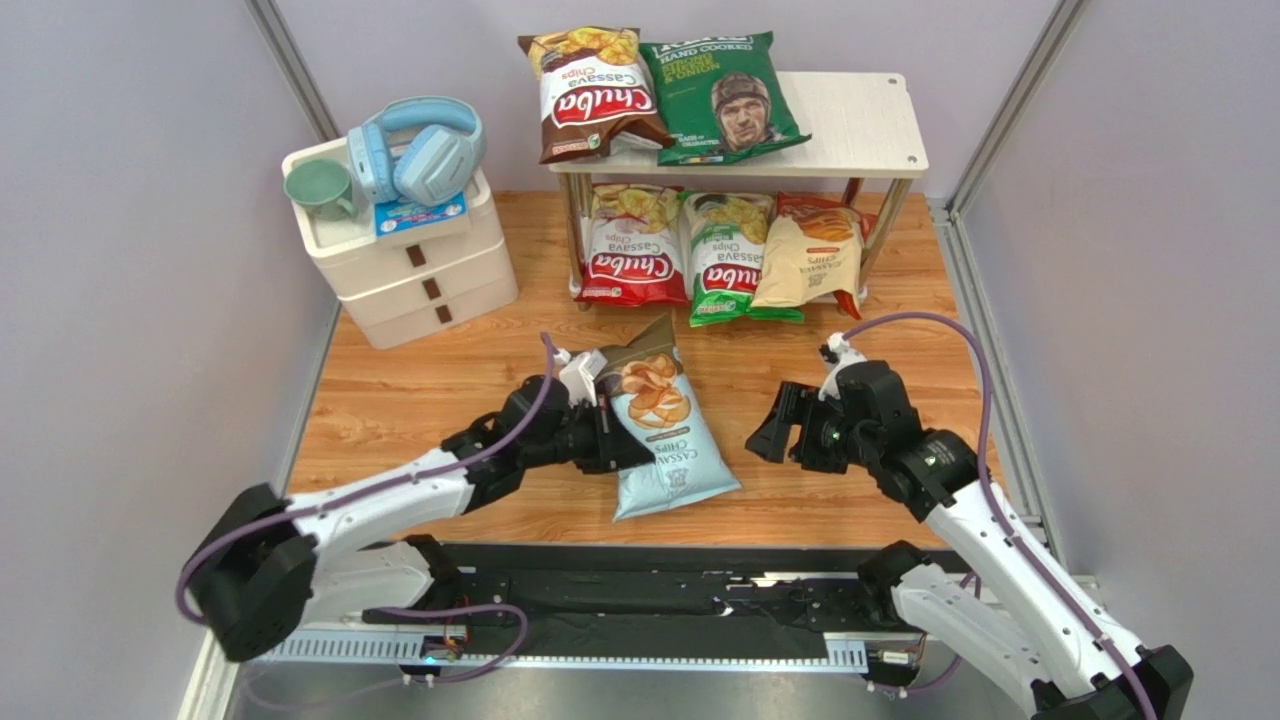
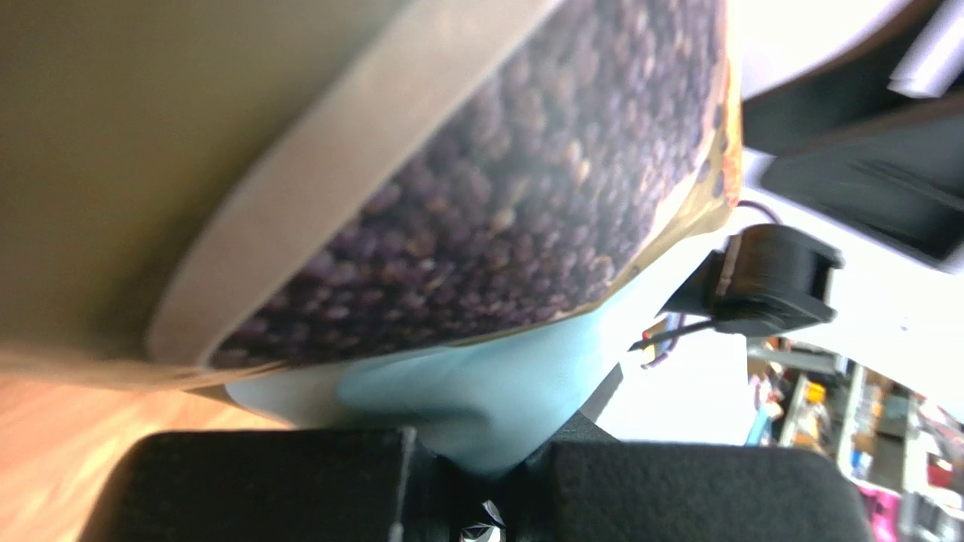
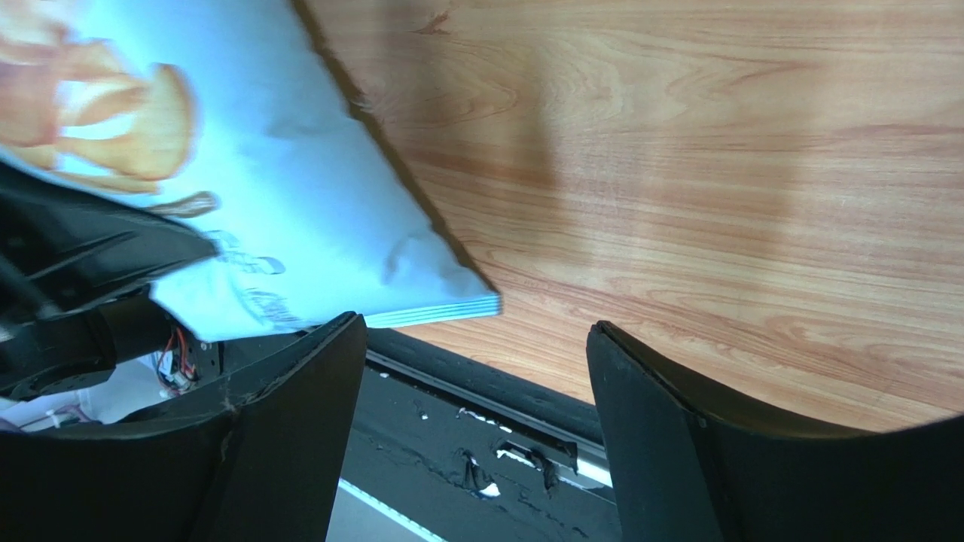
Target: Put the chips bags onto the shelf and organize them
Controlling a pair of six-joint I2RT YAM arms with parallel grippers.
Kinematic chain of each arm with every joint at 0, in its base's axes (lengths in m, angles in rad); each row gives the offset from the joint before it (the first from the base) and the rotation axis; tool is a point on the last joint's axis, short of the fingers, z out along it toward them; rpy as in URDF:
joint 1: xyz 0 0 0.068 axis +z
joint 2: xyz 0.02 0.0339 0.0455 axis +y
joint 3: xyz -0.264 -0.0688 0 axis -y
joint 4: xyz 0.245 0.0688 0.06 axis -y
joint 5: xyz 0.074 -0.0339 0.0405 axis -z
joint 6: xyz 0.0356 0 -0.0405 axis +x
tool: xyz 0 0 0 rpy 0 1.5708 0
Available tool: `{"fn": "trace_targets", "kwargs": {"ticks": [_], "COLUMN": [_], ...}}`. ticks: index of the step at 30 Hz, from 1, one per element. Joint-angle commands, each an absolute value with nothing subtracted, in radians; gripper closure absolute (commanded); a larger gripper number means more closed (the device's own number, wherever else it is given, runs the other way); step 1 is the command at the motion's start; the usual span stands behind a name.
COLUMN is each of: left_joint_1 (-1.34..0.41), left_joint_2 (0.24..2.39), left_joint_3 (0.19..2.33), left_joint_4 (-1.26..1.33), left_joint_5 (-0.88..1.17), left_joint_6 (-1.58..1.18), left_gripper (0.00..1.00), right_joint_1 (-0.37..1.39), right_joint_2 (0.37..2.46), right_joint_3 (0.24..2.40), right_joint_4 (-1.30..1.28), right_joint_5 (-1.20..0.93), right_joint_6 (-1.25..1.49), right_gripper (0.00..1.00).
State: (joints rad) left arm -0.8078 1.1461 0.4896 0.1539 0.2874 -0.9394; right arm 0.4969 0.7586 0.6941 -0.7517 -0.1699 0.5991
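well short of the shelf (image 1: 872,128), the light blue bag (image 1: 676,450) lies with its long axis pointing roughly toward it; my left gripper (image 1: 609,423) clamps the bag's left edge, while my right gripper (image 1: 774,425) stands open and empty just to its right.

Top board of the shelf (image 1: 872,128) lies bare on the right; a brown bag (image 1: 594,93) and dark green bag (image 1: 729,98) fill its left. The lower tier seems packed by three bags (image 1: 724,258).
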Motion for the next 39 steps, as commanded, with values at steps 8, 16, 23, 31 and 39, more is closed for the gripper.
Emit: {"fn": "trace_targets", "kwargs": {"ticks": [8, 16, 23, 31, 39], "left_joint_1": [-0.634, -0.632, -0.634, -0.63, -0.632], "left_joint_2": [0.764, 0.724, 0.657, 0.624, 0.591], "left_joint_3": [0.534, 0.541, 0.644, 0.646, 0.606], "left_joint_4": [-0.153, -0.107, -0.251, -0.242, -0.206], "left_joint_5": [0.109, 0.037, -0.057, -0.017, 0.031], "left_joint_6": [-1.009, -1.164, -1.23, -1.285, -1.342], "left_gripper": [1.0, 1.0, 1.0, 1.0, 1.0], "right_joint_1": [0.558, 0.833, 0.923, 0.948, 0.95], "right_joint_2": [0.681, 0.808, 0.929, 1.02, 1.126], "right_joint_3": [0.631, 0.592, 0.566, 0.586, 0.656], "right_joint_4": [-0.464, -0.148, 0.159, 0.343, 0.434], "right_joint_5": [-0.261, -0.072, -0.002, -0.002, 0.029], "right_joint_6": [0.716, 0.77, 0.796, 0.79, 0.756], "right_gripper": [0.15, 0.11, 0.05, 0.02, 0.02]}}
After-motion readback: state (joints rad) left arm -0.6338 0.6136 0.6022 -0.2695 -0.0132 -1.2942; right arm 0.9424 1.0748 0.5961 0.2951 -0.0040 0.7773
